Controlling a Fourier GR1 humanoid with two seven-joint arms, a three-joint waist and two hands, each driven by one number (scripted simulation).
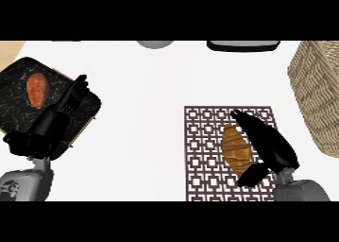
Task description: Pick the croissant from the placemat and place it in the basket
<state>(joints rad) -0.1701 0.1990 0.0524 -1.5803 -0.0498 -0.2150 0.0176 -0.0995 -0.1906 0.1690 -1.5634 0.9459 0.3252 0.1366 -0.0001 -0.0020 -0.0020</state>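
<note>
Croissant [235,150] lies on the placemat [199,142], and my right hand [271,145] is just beside it, fingers straight, thumb spread. I'd curl round its middle before lifting toward the basket [325,94]. Left hand [57,113] rests open at the left.

Golden-brown croissant [234,149] lies on the patterned placemat [203,142], wicker basket [325,94] nearby.

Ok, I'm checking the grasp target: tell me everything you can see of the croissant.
The croissant is golden-brown, ridged and elongated, lying flat on the patterned placemat, right of its middle. The right robot hand lies along its right side, fingers straight, thumb at its near end; contact is unclear.
</note>
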